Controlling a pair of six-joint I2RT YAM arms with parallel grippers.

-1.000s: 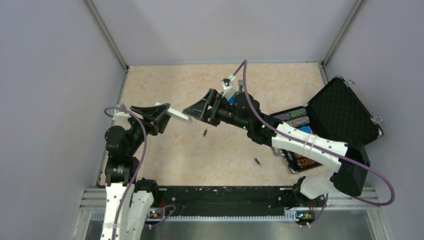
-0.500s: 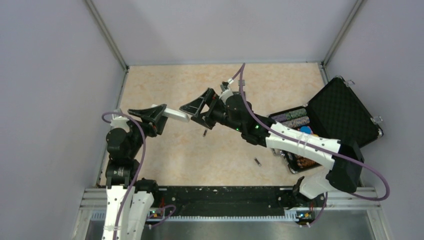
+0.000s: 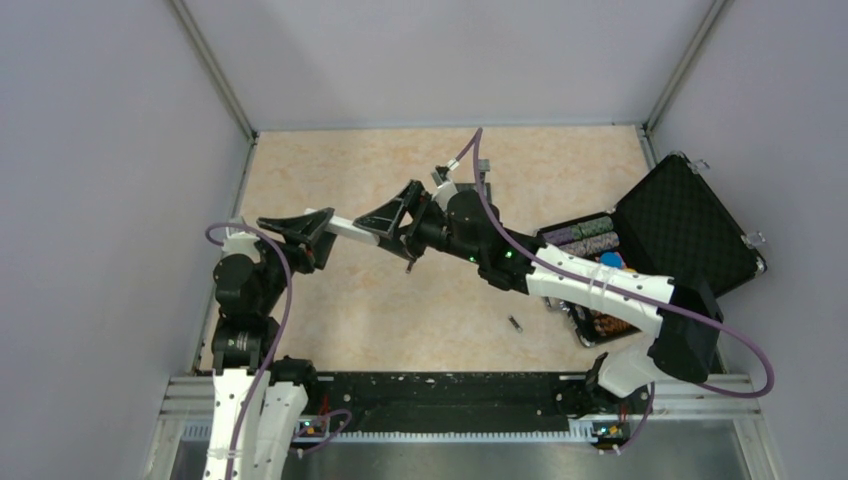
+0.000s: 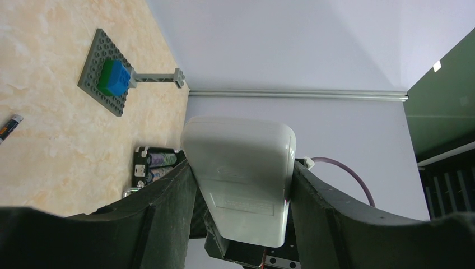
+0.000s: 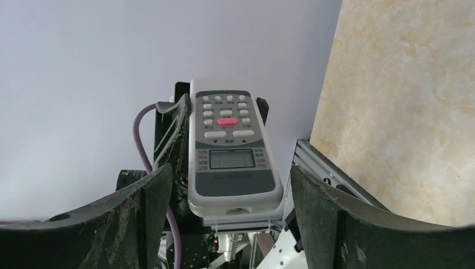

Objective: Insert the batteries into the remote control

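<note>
- Hidden: the far battery (image 3: 408, 266) is partly covered by the right arm.
- Remote control (image 5: 232, 151) is held off the table, with the left gripper (image 3: 318, 228) clamped on one end.
- Right gripper (image 3: 385, 218) stands open astride the free end, with slim gaps either side.
- Near battery (image 3: 515, 323) lies on open table (image 3: 560, 170).
- Change: a second ago the right gripper stood short of the remote's tip.

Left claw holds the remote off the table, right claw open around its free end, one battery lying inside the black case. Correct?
No: the top view shows that battery on the table, outside the black case. The left claw does hold the remote, with the right claw open around its free end.
</note>
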